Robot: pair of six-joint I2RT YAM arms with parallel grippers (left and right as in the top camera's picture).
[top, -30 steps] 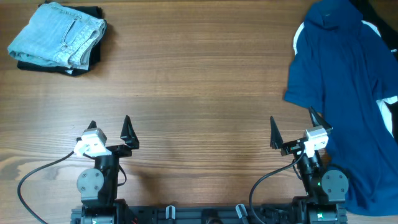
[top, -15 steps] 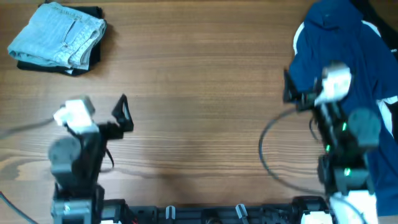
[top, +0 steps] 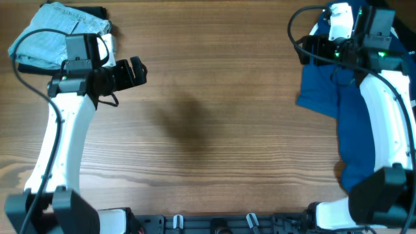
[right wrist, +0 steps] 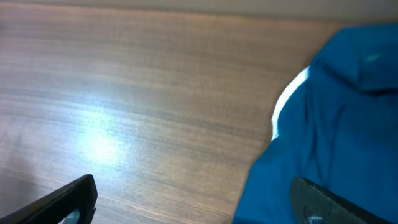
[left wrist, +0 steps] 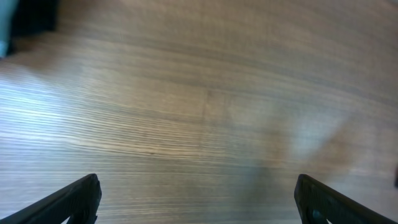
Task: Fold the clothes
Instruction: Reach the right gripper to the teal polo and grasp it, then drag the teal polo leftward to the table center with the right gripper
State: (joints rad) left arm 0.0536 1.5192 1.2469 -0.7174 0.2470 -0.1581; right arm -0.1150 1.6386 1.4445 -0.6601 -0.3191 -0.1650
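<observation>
A large dark-blue polo shirt (top: 354, 123) lies crumpled along the table's right side, with a white strip showing at its upper edge. It also fills the right part of the right wrist view (right wrist: 336, 124). My right gripper (top: 305, 49) is open and empty, raised over the shirt's upper left edge (right wrist: 196, 202). My left gripper (top: 135, 71) is open and empty above bare wood at the left (left wrist: 198, 199). No white T-shirt with lettering is clearly in view.
A folded stack with light-blue denim (top: 45, 32) on top of a dark garment sits at the far left corner. The wooden table (top: 208, 130) stretches between the arms. The arm bases stand at the front edge.
Both arms have risen from near the front edge and reached toward the far side. The right gripper moved over the shirt's top; the left moved up beside the folded stack.
</observation>
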